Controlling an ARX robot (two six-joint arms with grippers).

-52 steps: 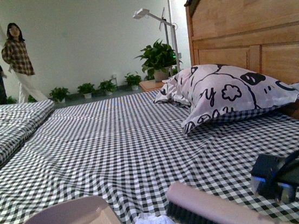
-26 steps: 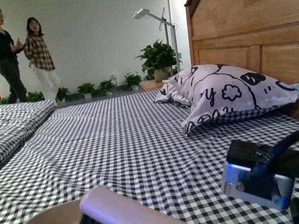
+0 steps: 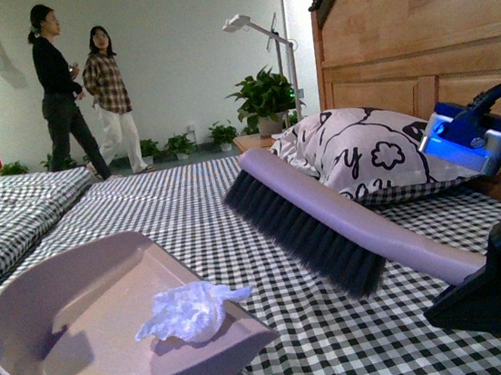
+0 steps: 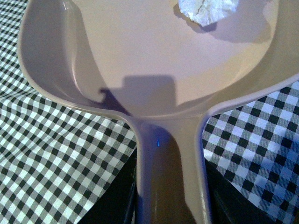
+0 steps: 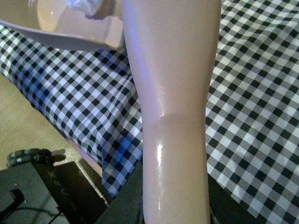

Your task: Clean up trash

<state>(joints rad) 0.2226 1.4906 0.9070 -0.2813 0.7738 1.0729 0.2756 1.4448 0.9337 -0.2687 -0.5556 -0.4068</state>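
The trash [image 3: 192, 309], a small crumpled white wad, lies inside the pale dustpan [image 3: 76, 328], near its front lip. The dustpan is held just above the checked bedsheet at the lower left. In the left wrist view my left gripper [image 4: 170, 205] is shut on the dustpan's handle [image 4: 170, 168], with the trash [image 4: 208, 9] at the far side of the pan. The brush [image 3: 328, 224] slants above the bed to the right of the dustpan, bristles down. My right gripper [image 5: 175, 205] is shut on its pale handle [image 5: 173, 93]; the dustpan [image 5: 70, 23] shows beyond.
A black-and-white patterned pillow [image 3: 374, 149] leans on the wooden headboard [image 3: 425, 47] at the right. Folded checked bedding [image 3: 7, 217] lies at the left. Two people [image 3: 84, 98] walk by the far wall, near potted plants [image 3: 262, 95]. The bed's edge and floor [image 5: 28, 121] show below.
The trash lay on the sheet between dustpan and brush; it now sits in the dustpan. The brush swept over the pan, then rose to the right. The two people walked rightwards.
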